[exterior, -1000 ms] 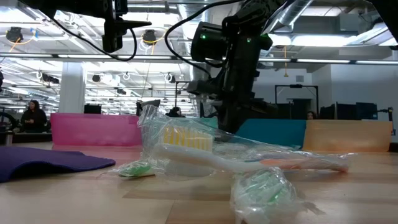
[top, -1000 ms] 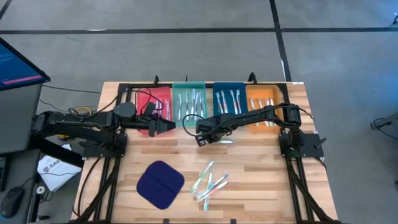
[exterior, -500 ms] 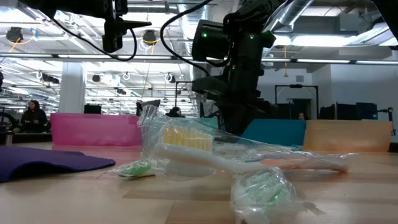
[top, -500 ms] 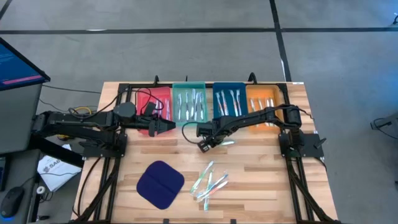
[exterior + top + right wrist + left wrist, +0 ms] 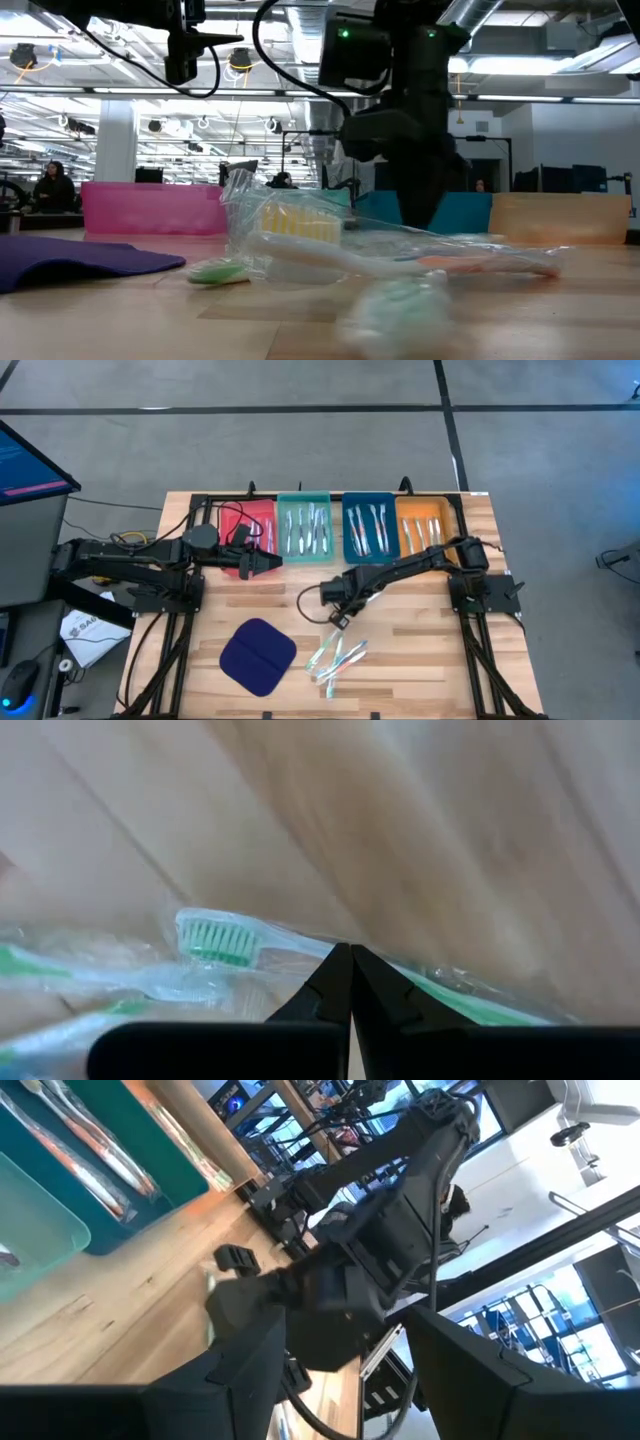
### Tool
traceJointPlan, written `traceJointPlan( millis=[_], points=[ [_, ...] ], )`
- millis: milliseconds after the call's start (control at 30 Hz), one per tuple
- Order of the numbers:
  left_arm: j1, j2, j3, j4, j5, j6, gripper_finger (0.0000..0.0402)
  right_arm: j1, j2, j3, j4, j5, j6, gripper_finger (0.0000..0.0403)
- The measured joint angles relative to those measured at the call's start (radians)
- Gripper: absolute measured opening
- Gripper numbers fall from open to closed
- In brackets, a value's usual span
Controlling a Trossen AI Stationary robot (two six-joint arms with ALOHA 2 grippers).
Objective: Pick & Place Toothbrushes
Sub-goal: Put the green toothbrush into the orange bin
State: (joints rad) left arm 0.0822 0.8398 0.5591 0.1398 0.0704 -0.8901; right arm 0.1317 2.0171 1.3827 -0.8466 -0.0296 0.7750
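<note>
My right tool [image 5: 339, 622] hangs with its fingers pressed shut on nothing, just above the loose toothbrushes [image 5: 336, 655] heaped near the table's [image 5: 420, 660] front edge. In the right wrist view, my fingertips [image 5: 345, 960] cover part of a wrapped green-bristled toothbrush [image 5: 218, 940], and clear wrapping blurs the rest. From the low view, the trays' front walls hide their contents. My left tool [image 5: 268, 562] waits half-open and empty, over the red tray's [image 5: 232, 520] front edge. Bare wood lies between the trays and the pile; the blue pad [image 5: 258, 656] sits beside the pile.
</note>
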Motion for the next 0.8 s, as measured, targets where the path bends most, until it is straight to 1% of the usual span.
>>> traceJointPlan(
  millis=[267, 433, 500, 633, 733, 800],
  points=[
    [0.000, 0.000, 0.000, 0.000, 0.001, 0.005, 0.0204, 0.082, 0.000, 0.000, -0.096, 0.000, 0.010, 0.0000],
    [-0.007, 0.000, 0.000, 0.000, 0.001, 0.022, 0.0204, 0.098, -0.015, -0.001, -0.107, 0.009, 0.115, 0.0000],
    [-0.012, 0.000, 0.000, 0.000, 0.001, 0.022, 0.0204, 0.098, -0.036, -0.001, -0.108, 0.031, 0.160, 0.0000],
    [-0.018, 0.000, 0.000, 0.000, 0.001, 0.022, 0.0204, 0.084, -0.088, -0.001, -0.104, 0.063, 0.312, 0.0000],
    [-0.018, 0.000, 0.000, 0.000, 0.001, 0.022, 0.0204, 0.067, -0.150, -0.001, -0.099, 0.034, 0.497, 0.0000],
    [-0.018, 0.000, 0.000, 0.000, 0.001, 0.022, 0.0204, 0.064, -0.195, -0.001, -0.065, 0.030, 0.606, 0.0000]
  ],
)
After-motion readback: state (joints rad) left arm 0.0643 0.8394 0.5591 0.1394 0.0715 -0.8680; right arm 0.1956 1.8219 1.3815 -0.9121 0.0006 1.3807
